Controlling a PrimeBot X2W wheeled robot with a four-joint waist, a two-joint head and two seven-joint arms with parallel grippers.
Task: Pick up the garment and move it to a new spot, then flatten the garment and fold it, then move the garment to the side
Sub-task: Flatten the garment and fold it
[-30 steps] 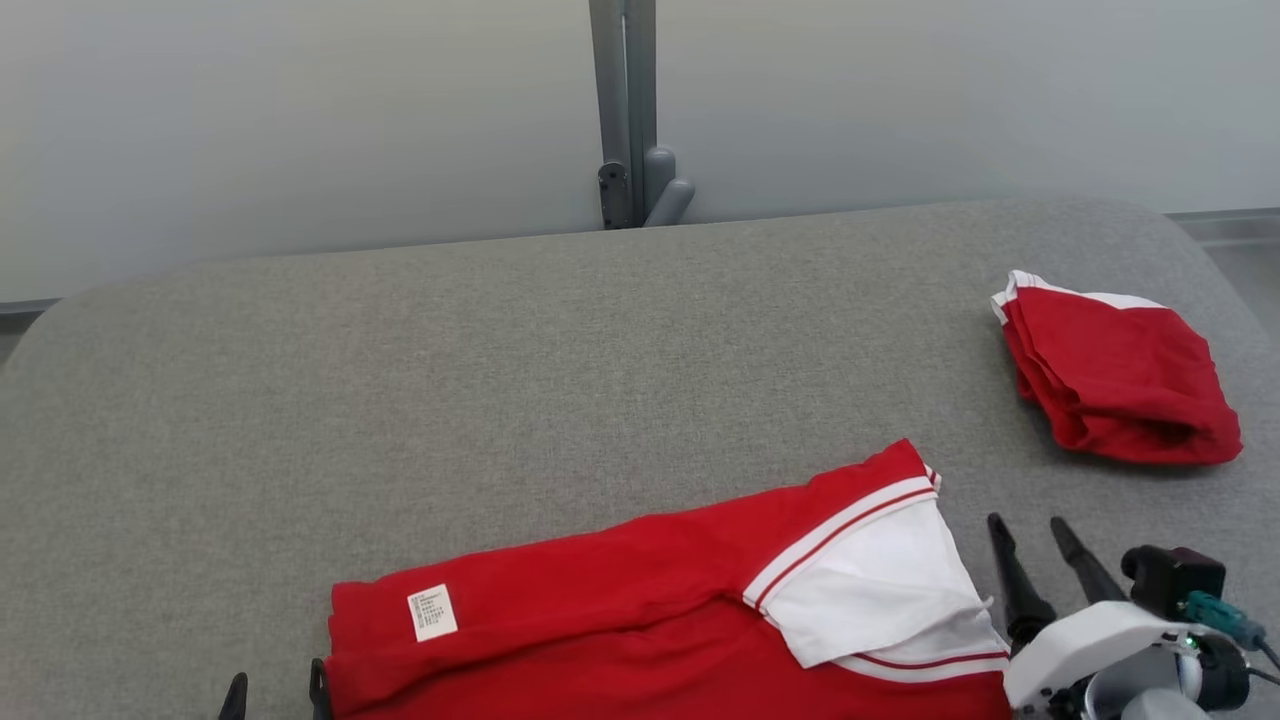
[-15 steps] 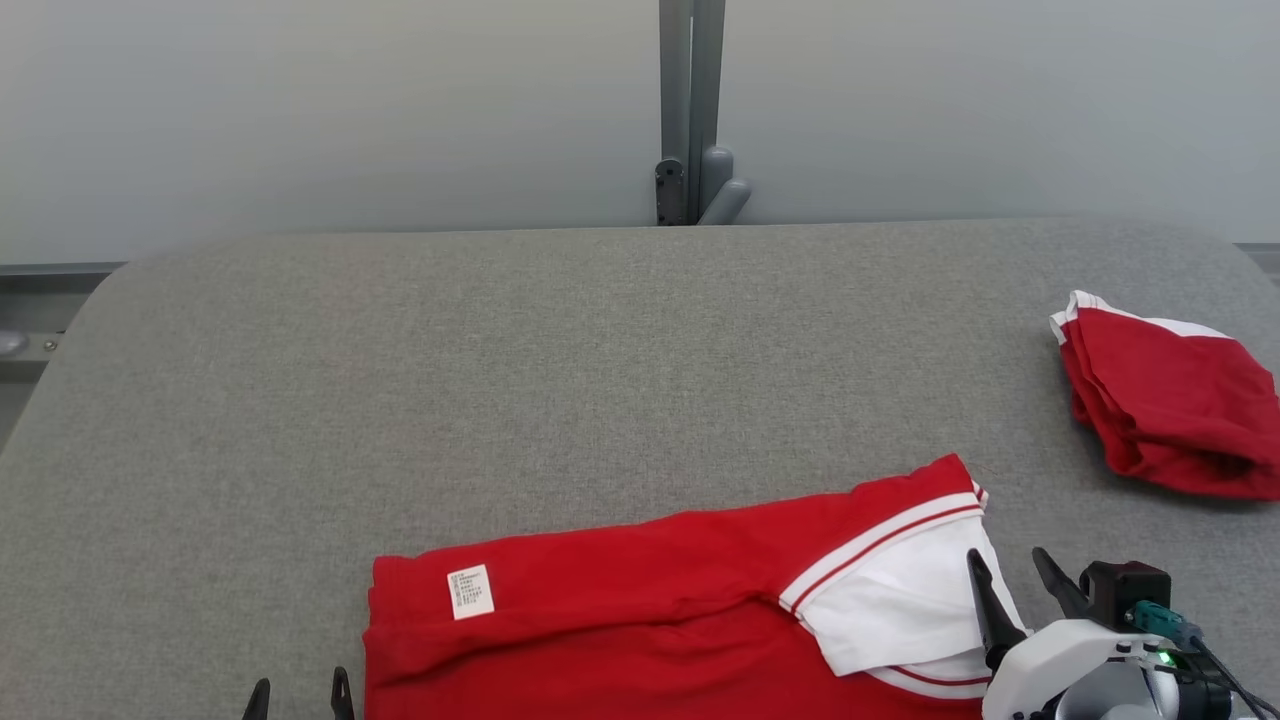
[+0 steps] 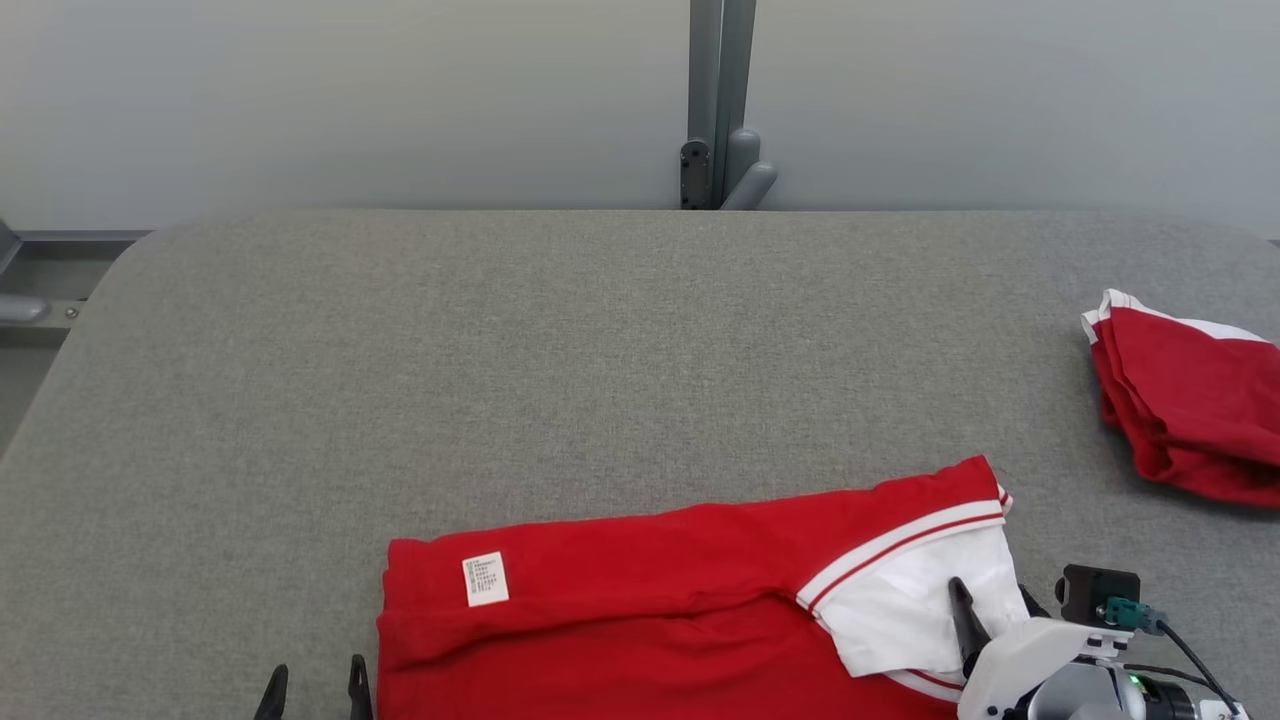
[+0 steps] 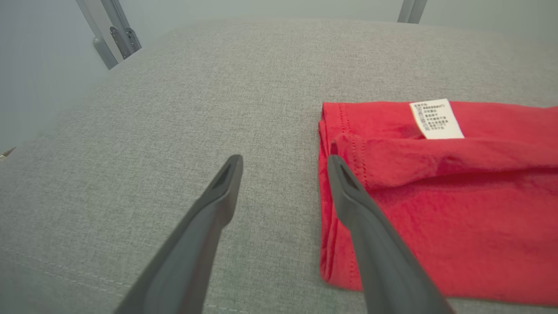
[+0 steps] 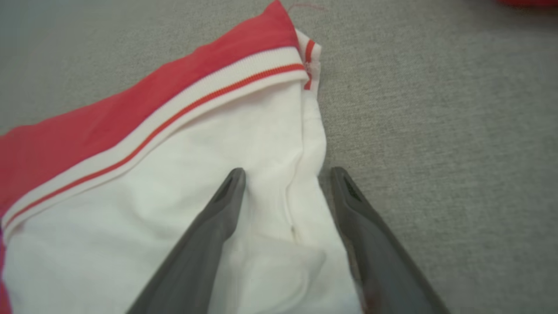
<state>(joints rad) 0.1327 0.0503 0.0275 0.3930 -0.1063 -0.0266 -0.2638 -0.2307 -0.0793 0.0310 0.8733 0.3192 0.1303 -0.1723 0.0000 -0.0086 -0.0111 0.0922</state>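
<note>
- The garment (image 3: 640, 610), a red shirt with a white part (image 5: 174, 183) edged in a red stripe, lies as a long folded band on the near side of the table. It stretches from the left gripper (image 4: 284, 159) to the right gripper (image 5: 287, 172).
- A white label (image 4: 436, 118) faces up just ahead of the left gripper, slightly towards the shirt's middle.
- The left gripper's fingers stand apart and empty. One is over bare table and the other is at the shirt's hemmed end; I cannot tell whether it touches.
- The right gripper's fingers are also spread and hold nothing. One is over the white cloth, the other at its outer edge beside bare table.
- Progress, as I judge it: the shirt looks placed, smoothed and folded lengthwise at least once.
- A ridge of loose cloth runs along it ahead of the left gripper, so the fold is not tidy.
- Another fold may be left, and the move to the side is left.
- A second red bundle (image 3: 1190, 420) sits well beyond the right gripper, outward and further ahead. It is probably a piece already set aside.
- The table (image 3: 560, 370) is covered in grey woven fabric with rounded far corners.
- Behind it is a plain pale wall (image 3: 350, 100) with a grey metal post (image 3: 720, 100) and a bracket at the foot.
</note>
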